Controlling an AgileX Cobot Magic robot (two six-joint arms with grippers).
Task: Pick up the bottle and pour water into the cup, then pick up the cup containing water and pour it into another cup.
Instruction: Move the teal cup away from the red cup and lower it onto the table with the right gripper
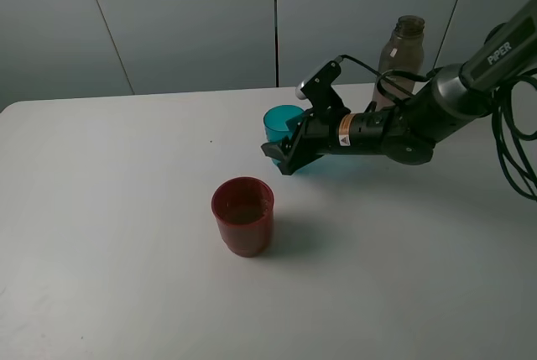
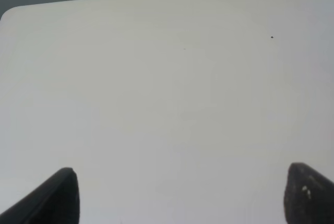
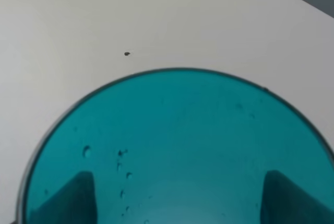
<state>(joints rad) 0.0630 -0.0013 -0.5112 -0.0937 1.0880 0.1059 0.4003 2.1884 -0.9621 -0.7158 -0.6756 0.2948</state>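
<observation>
The teal cup (image 1: 281,122) stands upright at mid-table, with my right gripper (image 1: 285,155) shut on its lower wall from the right. In the right wrist view I look into the cup (image 3: 177,145); small drops cling to its inner wall, and the dark fingers (image 3: 70,198) show through it on both sides. The red cup (image 1: 242,216) stands apart, nearer the front, with what looks like some liquid at its bottom. The capless grey-brown bottle (image 1: 403,54) stands at the back right behind my right arm. My left gripper (image 2: 180,198) hangs open over bare table.
The white table (image 1: 101,234) ends at a rounded far-left corner (image 2: 10,15). Grey wall panels rise behind it. My right arm's black cables (image 1: 516,142) hang at the right edge.
</observation>
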